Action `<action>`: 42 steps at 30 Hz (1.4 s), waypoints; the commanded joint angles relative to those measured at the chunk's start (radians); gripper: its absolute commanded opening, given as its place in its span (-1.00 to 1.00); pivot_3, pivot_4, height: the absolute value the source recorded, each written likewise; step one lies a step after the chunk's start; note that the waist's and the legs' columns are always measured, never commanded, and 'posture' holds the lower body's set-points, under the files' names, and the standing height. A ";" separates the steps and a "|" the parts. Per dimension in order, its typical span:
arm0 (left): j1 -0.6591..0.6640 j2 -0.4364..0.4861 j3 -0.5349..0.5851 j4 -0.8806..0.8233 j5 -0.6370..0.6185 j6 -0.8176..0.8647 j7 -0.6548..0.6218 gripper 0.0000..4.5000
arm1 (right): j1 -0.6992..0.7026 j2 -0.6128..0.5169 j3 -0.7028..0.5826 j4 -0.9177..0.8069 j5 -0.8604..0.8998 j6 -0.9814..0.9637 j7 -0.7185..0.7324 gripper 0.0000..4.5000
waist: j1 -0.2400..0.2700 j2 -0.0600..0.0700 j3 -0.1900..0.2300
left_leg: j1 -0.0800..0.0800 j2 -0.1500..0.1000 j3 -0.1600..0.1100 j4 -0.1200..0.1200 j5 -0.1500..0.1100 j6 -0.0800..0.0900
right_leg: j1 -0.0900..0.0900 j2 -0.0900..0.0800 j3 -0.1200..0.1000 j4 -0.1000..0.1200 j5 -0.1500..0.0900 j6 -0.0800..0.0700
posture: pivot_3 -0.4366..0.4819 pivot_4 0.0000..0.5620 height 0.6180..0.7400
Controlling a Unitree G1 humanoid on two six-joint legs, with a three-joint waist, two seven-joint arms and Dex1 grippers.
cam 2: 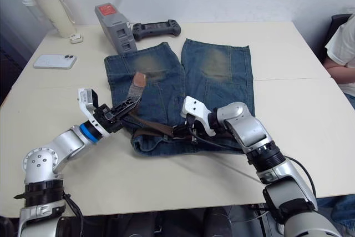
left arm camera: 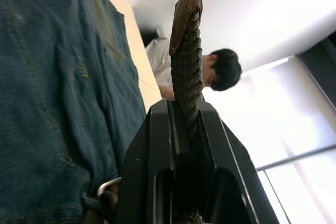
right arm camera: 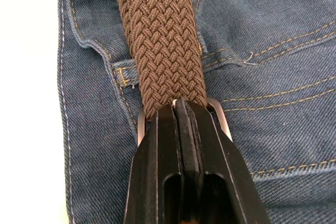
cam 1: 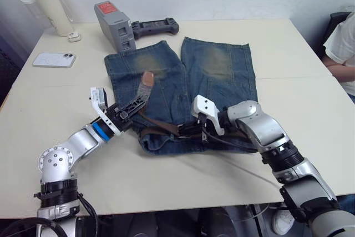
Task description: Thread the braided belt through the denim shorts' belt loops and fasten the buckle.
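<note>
Pinching braided belt in left jaws, right jaws closed, seemingly on buckle, over denim shorts.

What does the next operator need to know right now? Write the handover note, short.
Left end effector: shut on the braided belt near its dark tip, tip raised over the denim shorts.
Right end effector: shut at the buckle end, at the waistband.
Shorts lie flat on the table, waistband nearest the robot.
Done: belt runs along the waistband; in the right wrist view it passes by a belt loop, but threading elsewhere cannot be told.
Left: pull the belt tight through the buckle and fasten.
</note>
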State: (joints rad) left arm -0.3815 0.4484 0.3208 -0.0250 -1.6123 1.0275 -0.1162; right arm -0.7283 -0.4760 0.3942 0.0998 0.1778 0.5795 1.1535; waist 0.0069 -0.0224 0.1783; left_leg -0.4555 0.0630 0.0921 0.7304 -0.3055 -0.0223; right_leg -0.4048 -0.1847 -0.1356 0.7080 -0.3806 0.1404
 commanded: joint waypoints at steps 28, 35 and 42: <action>-0.712 -0.186 -0.252 0.538 0.555 -0.030 -0.645 -1.00 | 0.189 -0.087 0.160 -0.204 -0.079 0.276 -0.195 -0.97 | 0.017 -0.001 -0.001 | 0.012 -0.001 0.002 -0.008 0.000 0.000 | 0.013 0.001 0.000 -0.010 0.001 0.002 | -0.05 -0.47 -0.25; -0.863 -0.288 -0.266 0.757 0.725 -0.117 -0.810 -1.00 | 0.224 -0.089 0.179 -0.268 -0.082 0.318 -0.247 -0.97 | 0.018 -0.001 -0.001 | 0.012 -0.001 0.004 -0.011 0.000 0.000 | 0.012 0.001 -0.001 -0.012 0.001 0.002 | -0.05 -0.47 -0.25; -0.957 -0.380 -0.235 0.976 0.865 -0.243 -0.853 -1.00 | 0.247 -0.088 0.181 -0.328 -0.072 0.362 -0.284 -0.97 | 0.020 -0.001 -0.001 | 0.012 -0.002 0.003 -0.011 0.000 0.000 | 0.013 0.001 -0.001 -0.013 0.001 0.002 | -0.05 -0.47 -0.25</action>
State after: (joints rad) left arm -1.2576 0.0944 0.0340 0.9632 -0.7363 0.8495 -0.9390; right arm -0.5792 -0.5369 0.4322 -0.3019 0.1268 0.8270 0.8507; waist 0.0266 -0.0238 0.1777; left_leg -0.4434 0.0613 0.0953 0.7194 -0.3056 -0.0220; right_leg -0.3920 -0.1842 -0.1365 0.6952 -0.3796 0.1424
